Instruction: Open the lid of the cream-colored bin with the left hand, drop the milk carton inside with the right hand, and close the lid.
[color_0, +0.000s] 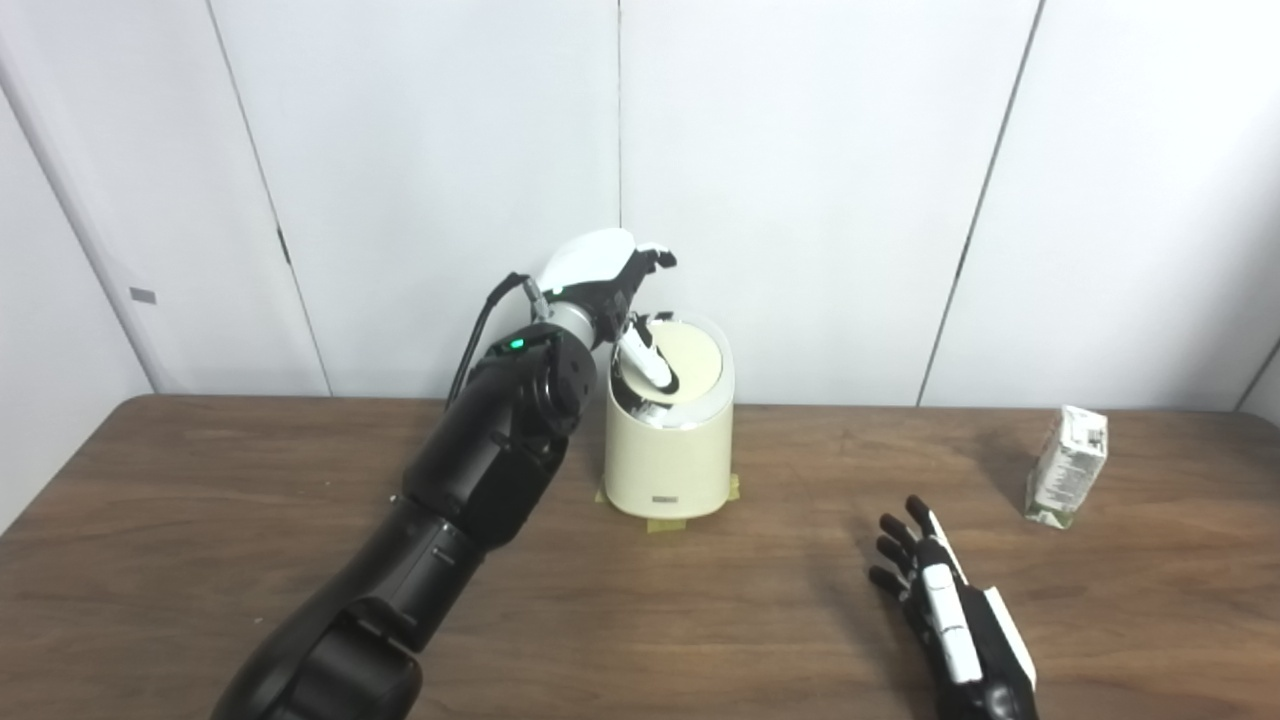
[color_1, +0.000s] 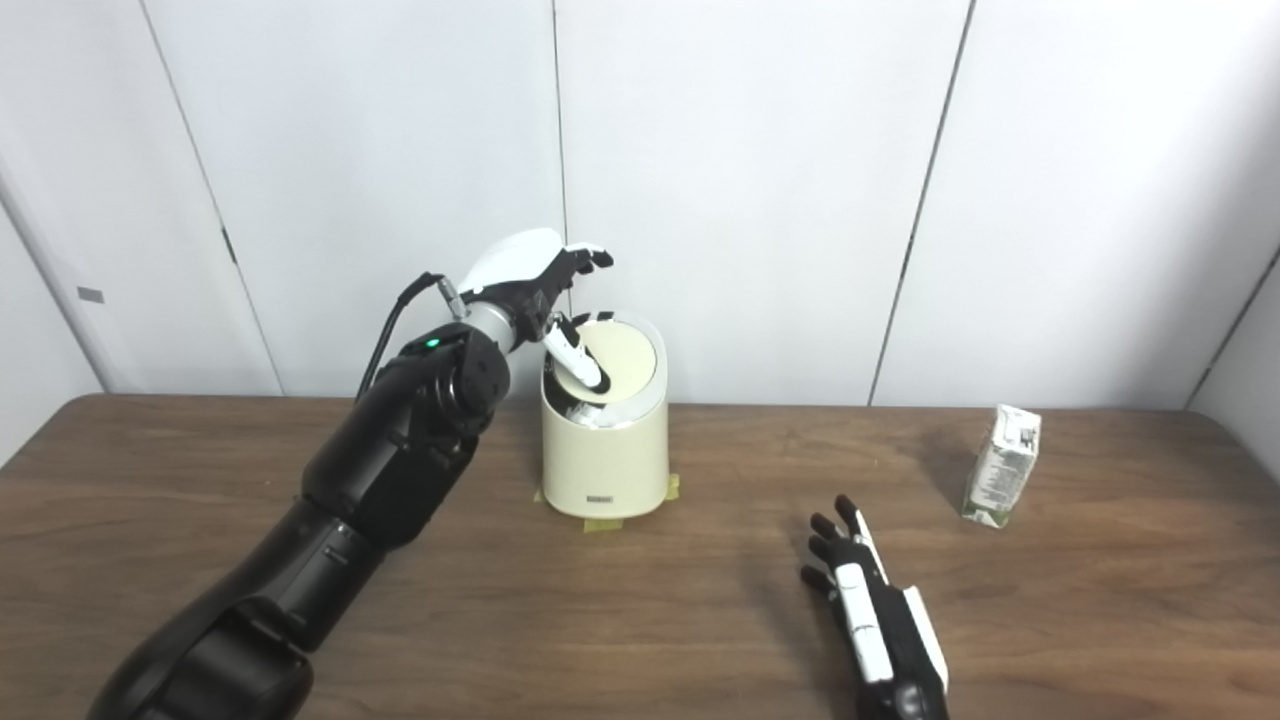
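The cream-colored bin (color_0: 668, 460) stands at the back middle of the table, taped down at its base. Its round lid (color_0: 690, 362) is tilted, showing a dark gap at the front left. My left hand (color_0: 615, 275) hovers over the bin's left rim, fingers spread toward the wall, and its thumb (color_0: 645, 362) presses down on the lid's left part. The milk carton (color_0: 1068, 465) stands upright at the far right, untouched. My right hand (color_0: 945, 605) hovers open near the table's front, well left of the carton and in front of it.
The wooden table (color_0: 250, 520) runs the full width of both views. White wall panels (color_0: 800, 180) rise right behind the bin. Yellow tape tabs (color_0: 668, 524) stick out under the bin.
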